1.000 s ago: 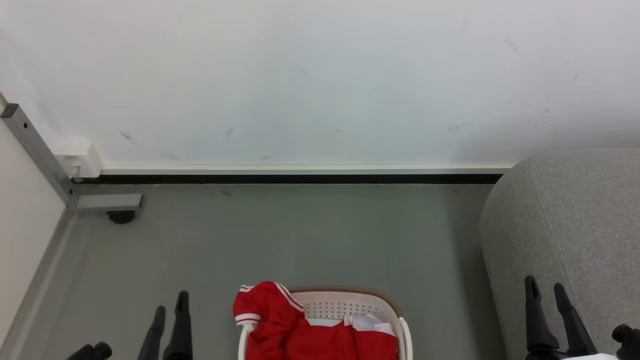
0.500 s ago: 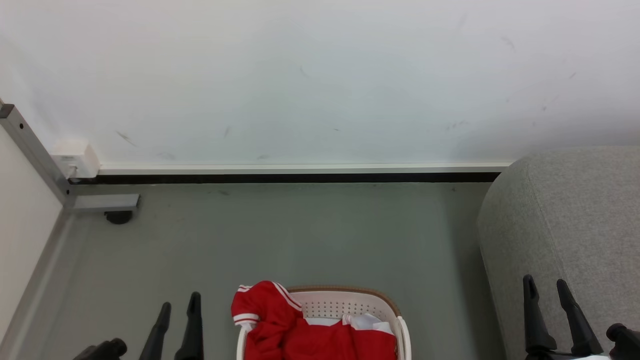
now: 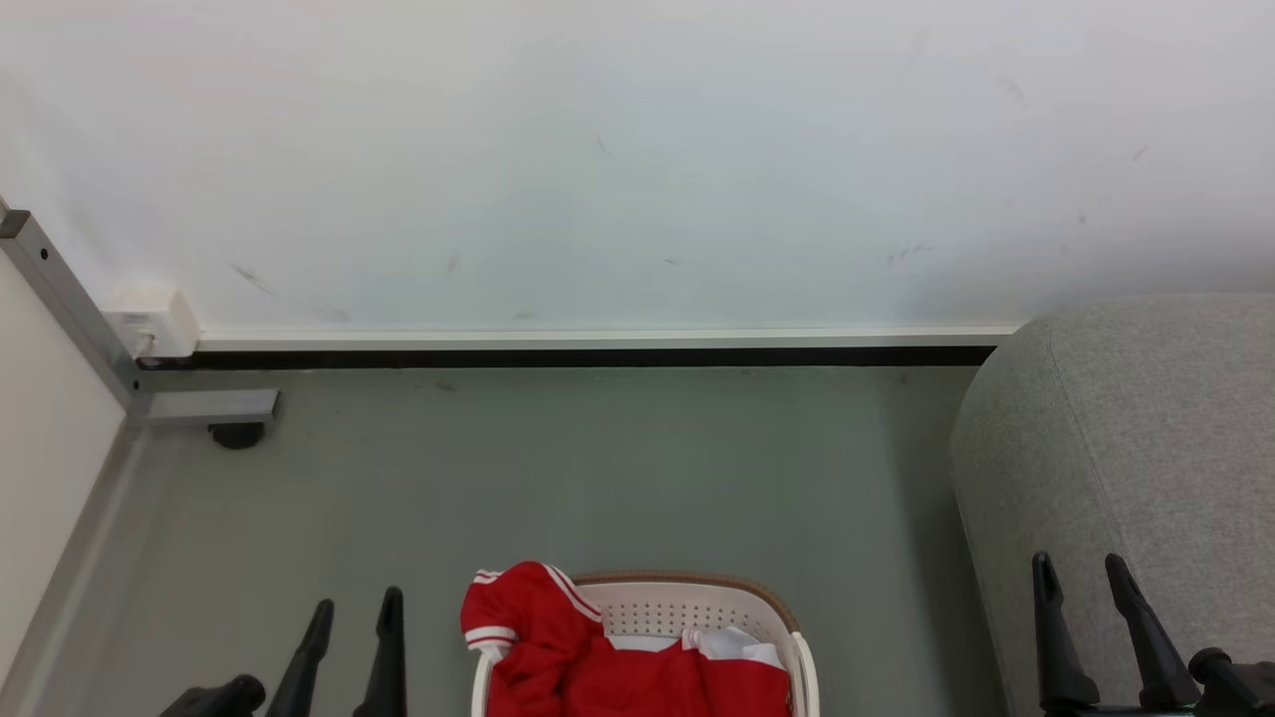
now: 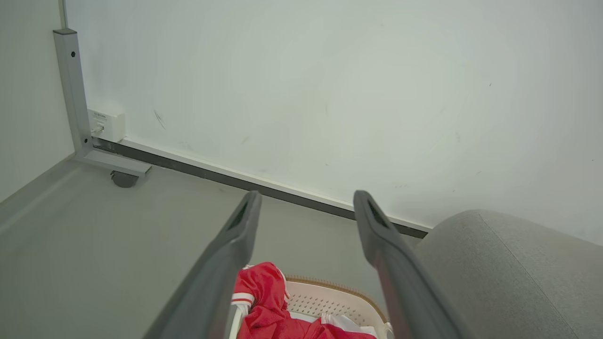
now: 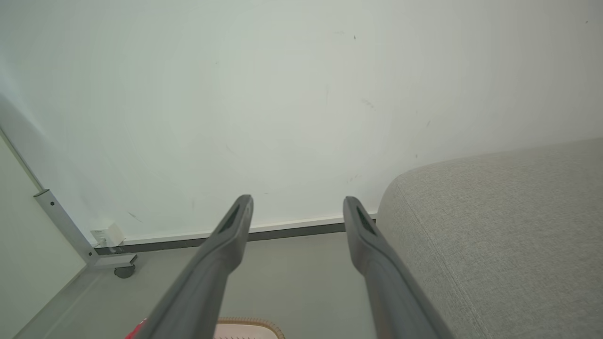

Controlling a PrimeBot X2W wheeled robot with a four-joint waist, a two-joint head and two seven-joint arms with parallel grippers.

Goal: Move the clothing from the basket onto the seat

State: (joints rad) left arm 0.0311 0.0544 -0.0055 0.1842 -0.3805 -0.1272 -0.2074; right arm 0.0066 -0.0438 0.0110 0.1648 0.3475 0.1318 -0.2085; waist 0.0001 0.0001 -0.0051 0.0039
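Grey floor (image 3: 598, 468), white wall (image 3: 637, 149): red clothing (image 3: 598, 667) in basket (image 3: 697, 602), seat (image 3: 1146, 428) nearby.
Left fingers (image 3: 388, 647) and right fingers (image 3: 1054, 637) apart, empty.

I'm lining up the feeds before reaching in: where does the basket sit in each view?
Head view: basket at bottom centre, cut by the bottom edge.
Left wrist view: basket at bottom centre, also cut off.
Right wrist view: the basket's brown rim at the bottom edge, left of centre.
Shared landmark: the grey seat, right of the basket in all three.
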